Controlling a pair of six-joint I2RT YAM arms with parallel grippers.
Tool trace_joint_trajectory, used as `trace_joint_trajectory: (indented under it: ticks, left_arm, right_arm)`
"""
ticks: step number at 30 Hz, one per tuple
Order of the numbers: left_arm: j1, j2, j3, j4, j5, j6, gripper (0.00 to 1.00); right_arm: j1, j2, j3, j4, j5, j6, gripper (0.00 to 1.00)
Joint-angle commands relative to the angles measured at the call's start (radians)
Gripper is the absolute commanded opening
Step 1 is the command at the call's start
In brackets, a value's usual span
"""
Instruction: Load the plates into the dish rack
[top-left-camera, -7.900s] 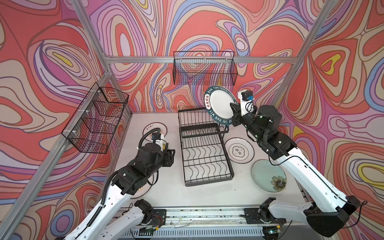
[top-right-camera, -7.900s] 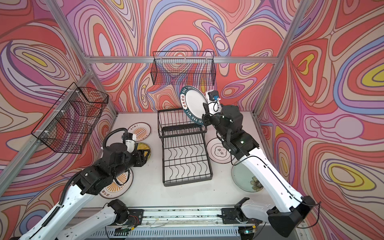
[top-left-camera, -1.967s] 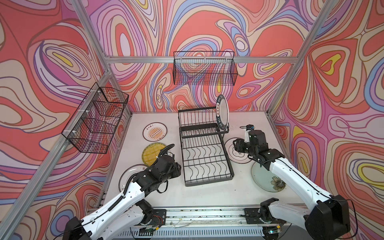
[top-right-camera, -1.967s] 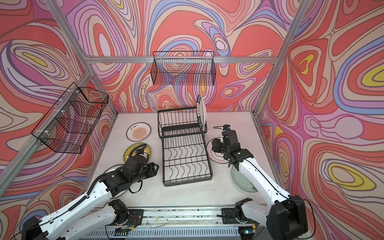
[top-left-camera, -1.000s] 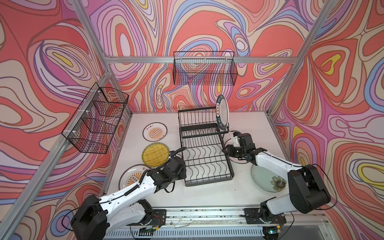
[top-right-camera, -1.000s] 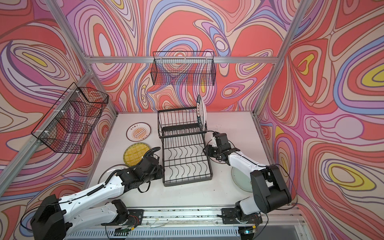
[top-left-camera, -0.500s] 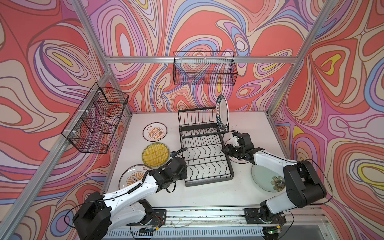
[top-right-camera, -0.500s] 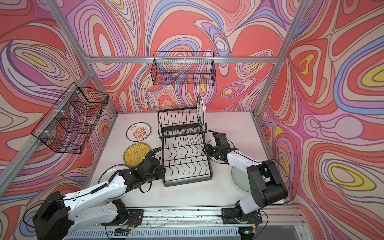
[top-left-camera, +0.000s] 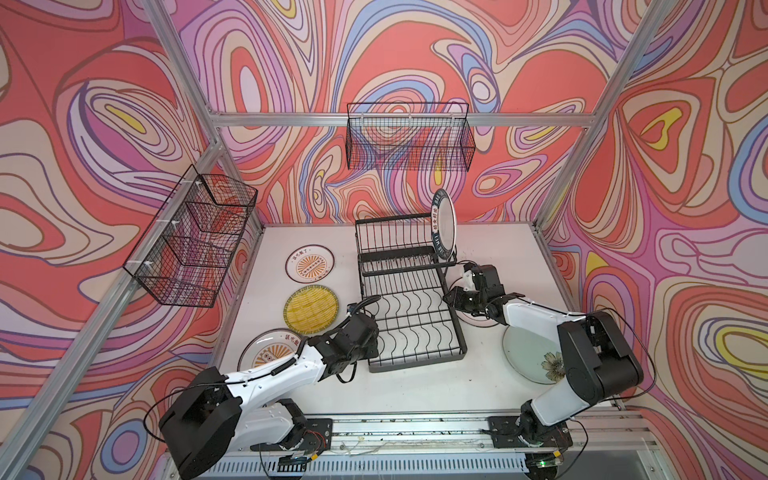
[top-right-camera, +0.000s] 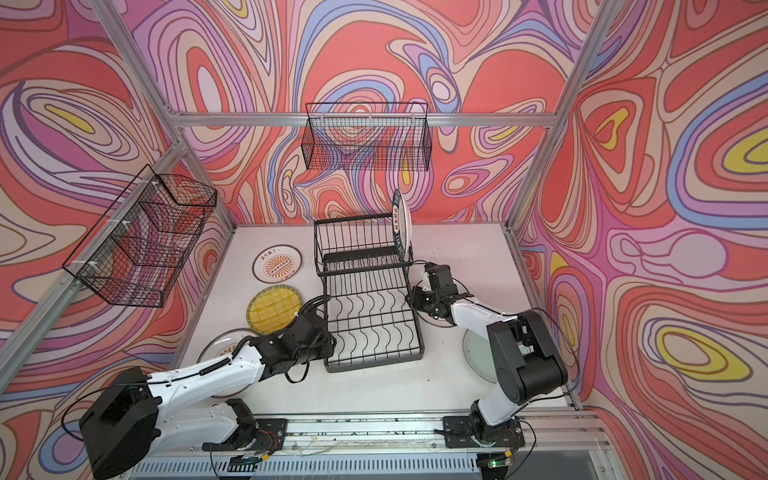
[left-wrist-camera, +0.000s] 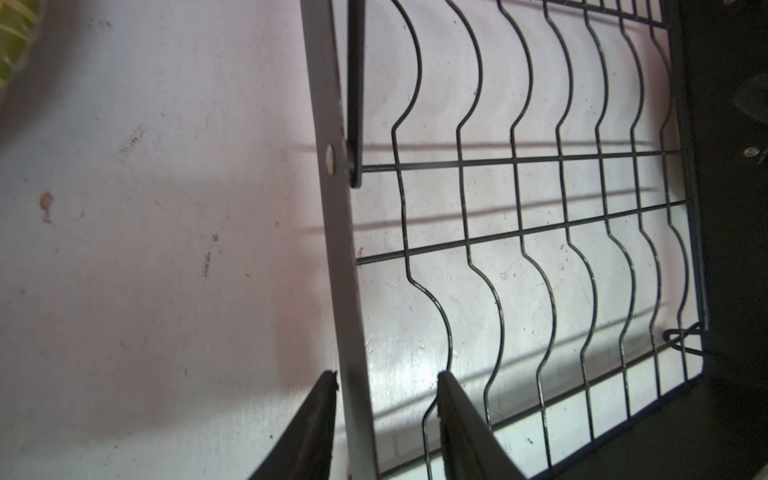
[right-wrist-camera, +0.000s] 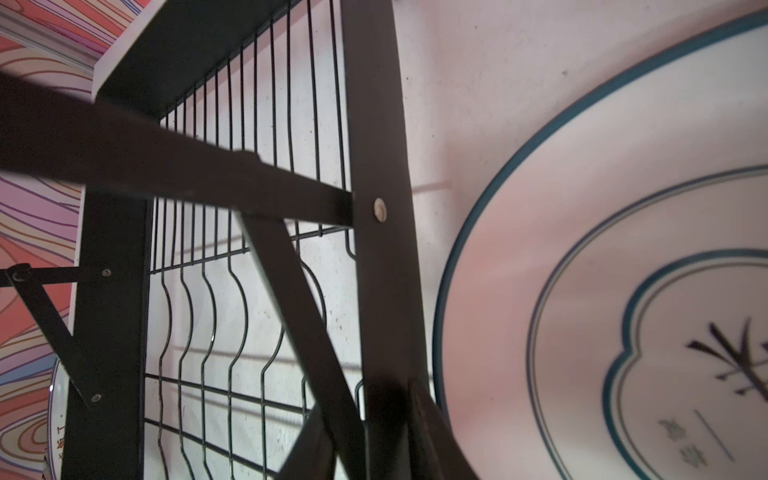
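Black wire dish rack (top-left-camera: 411, 320), centred on white desk (top-left-camera: 415, 395) with dark-lettered white plate (top-left-camera: 444, 226) upright in raised tier: close spread left fingers (left-wrist-camera: 309, 436) squarely on side rail, confirm right fingers (right-wrist-camera: 432, 428) (pinch on opposite rail unclear) seated, then shift evenly, no tipping.

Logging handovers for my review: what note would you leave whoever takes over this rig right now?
Left gripper: open, jaws straddling the left rail of the dish rack.
Right gripper: jaws astride its right rail; clamped or not, unclear.
Done: lettered-rim plate upright in the raised tier.
To do: five plates flat on the table: far sunburst plate, yellow plate, near sunburst plate left of the rack; cloud-outline plate, green floral plate right of it.
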Motion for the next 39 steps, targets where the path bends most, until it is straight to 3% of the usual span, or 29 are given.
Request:
trace_joint_trajectory:
  ticks: [1, 15, 39]
  left_arm:
    - [-0.006, 0.016, 0.026, 0.028, -0.023, 0.012, 0.43]
    - [-0.006, 0.084, 0.073, 0.044, -0.044, 0.040, 0.41]
    - [-0.016, 0.106, 0.045, 0.158, 0.051, -0.069, 0.40]
  right_arm:
    - [0.011, 0.029, 0.036, 0.061, -0.056, 0.018, 0.27]
    - [0.010, 0.118, 0.104, 0.114, -0.092, 0.022, 0.25]
    - [0.028, 0.225, 0.229, 0.109, -0.175, -0.040, 0.25]
